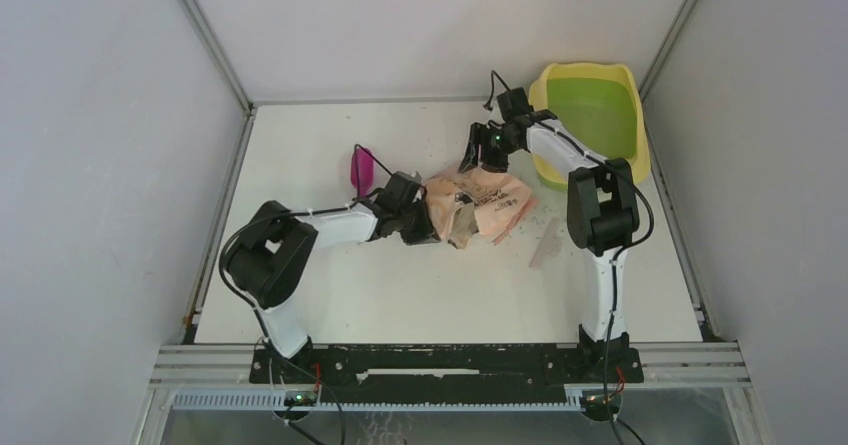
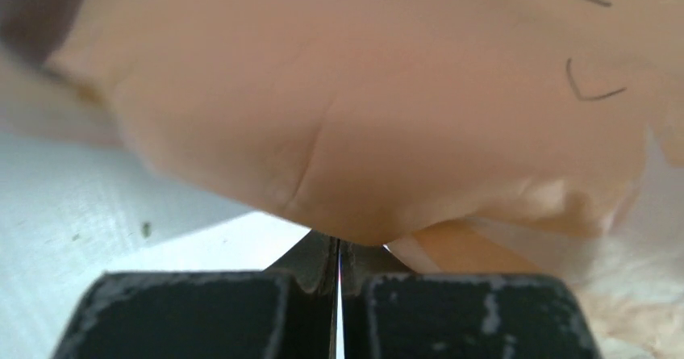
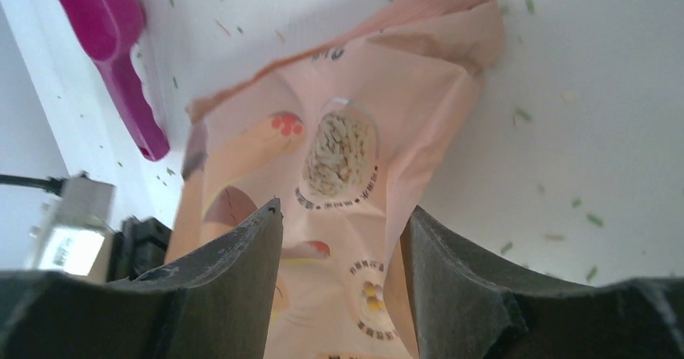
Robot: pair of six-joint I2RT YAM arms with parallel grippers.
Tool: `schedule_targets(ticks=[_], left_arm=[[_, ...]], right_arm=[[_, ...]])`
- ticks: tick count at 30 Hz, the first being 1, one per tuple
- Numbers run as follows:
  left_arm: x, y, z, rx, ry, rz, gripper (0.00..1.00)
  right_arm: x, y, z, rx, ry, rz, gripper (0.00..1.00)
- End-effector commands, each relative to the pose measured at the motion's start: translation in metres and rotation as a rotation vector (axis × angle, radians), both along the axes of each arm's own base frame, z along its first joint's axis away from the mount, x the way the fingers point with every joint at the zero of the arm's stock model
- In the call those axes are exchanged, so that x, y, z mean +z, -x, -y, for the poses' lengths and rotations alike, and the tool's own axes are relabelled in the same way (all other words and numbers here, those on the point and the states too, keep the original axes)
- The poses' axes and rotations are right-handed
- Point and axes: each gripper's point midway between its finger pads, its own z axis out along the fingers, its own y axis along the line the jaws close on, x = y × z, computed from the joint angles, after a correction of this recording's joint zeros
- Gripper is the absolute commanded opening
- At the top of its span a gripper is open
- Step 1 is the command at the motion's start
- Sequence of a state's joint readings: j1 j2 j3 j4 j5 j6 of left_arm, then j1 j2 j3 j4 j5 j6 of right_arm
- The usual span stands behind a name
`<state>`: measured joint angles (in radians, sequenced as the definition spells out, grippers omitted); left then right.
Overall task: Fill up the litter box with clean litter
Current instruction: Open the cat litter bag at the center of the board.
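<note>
Pinching one edge of the limp bag (image 1: 480, 203), the left gripper (image 2: 339, 254) is clamped on it. The right gripper (image 3: 343, 238) straddles its top, jaws parted, seemingly not gripping. Litter box (image 1: 595, 115) sits far right. Loose litter (image 3: 593, 219) shifts, so hold corners.

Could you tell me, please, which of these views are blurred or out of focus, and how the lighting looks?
Top external: sharp, evenly lit, only soft shadows on the table. Left wrist: the peach bag fills the frame too close, soft and blurred. Right wrist: the bag's print and the magenta scoop read clearly; the right gripper's near fingers are dark and slightly soft.
</note>
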<state>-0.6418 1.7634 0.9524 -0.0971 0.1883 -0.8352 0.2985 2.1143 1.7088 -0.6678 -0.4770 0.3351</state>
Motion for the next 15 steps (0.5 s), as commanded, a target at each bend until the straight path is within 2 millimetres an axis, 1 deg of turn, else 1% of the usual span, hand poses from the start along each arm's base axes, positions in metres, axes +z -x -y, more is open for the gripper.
schedule_targets(ticks=[1,3,4,5,7,8,9,10,12,13,15], left_arm=[[0.028,-0.021,0.036,-0.055,0.082,0.069,0.00],[0.030,-0.029,0.038,-0.050,0.099,0.082,0.00],[0.033,-0.032,0.039,-0.050,0.121,0.086,0.00],[0.037,-0.034,0.038,-0.049,0.138,0.092,0.00],[0.049,-0.030,0.032,-0.055,0.147,0.111,0.08],[0.057,-0.026,0.026,-0.057,0.134,0.126,0.15],[0.073,-0.022,0.021,-0.061,0.134,0.153,0.22],[0.085,-0.016,0.016,-0.069,0.138,0.171,0.26],[0.108,-0.004,0.007,-0.082,0.145,0.201,0.33],[0.116,0.004,0.001,-0.093,0.136,0.202,0.34],[0.132,0.016,-0.008,-0.111,0.125,0.222,0.37]], right_arm=[[0.027,-0.018,-0.033,0.076,-0.064,0.081,0.62],[0.032,-0.021,-0.040,0.094,-0.075,0.094,0.62],[0.035,-0.022,-0.040,0.096,-0.073,0.103,0.62],[0.038,-0.024,-0.037,0.085,-0.057,0.111,0.63],[0.044,-0.026,-0.020,0.037,-0.005,0.131,0.66],[0.049,-0.028,-0.009,0.009,0.017,0.154,0.69],[0.054,-0.029,0.005,-0.032,0.043,0.178,0.74],[0.055,-0.028,0.016,-0.061,0.056,0.192,0.81],[0.075,-0.026,0.034,-0.111,0.053,0.245,0.93],[0.085,-0.024,0.041,-0.133,0.050,0.268,0.98],[0.107,-0.019,0.050,-0.160,0.042,0.316,0.99]])
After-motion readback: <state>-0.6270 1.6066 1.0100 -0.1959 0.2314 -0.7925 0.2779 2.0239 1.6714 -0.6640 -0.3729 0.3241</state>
